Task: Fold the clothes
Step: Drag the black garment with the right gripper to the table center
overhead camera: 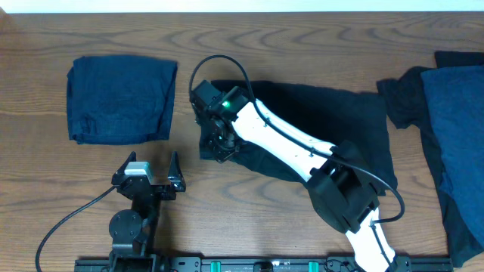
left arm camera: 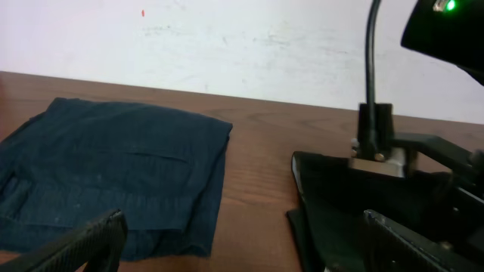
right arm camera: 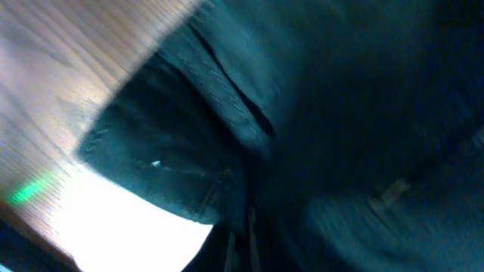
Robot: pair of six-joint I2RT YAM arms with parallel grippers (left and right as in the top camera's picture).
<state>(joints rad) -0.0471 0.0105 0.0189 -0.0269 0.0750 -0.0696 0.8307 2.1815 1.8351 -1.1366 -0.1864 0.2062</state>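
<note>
Lying spread across the middle of the wooden worktop (overhead camera: 60,30), the black garment (overhead camera: 340,113) serves as the landmark. The right arm (overhead camera: 287,143) reaches over it from the front, and the right pincer (overhead camera: 218,145) is held above the table at the garment's left edge, near its front-left corner. That pincer is closed on the cloth. The overhead view hides its tips, but the right wrist view shows them almost touching among dark folds, with a strip of wood grain at the upper left.

Left of the black garment, with bare wood between them, lies a folded navy garment (overhead camera: 121,98), a neat rectangle. Just beside the black garment's right edge is a heap, a navy piece (overhead camera: 454,106) lying on black cloth (overhead camera: 401,98), cut off by the frame.

Left of the black garment's front corner, the left pincer (overhead camera: 147,172) stands with its jaws spread wide, gripping nothing. Its fingers (left arm camera: 83,242) frame the folded navy garment and the black garment's near edge.
</note>
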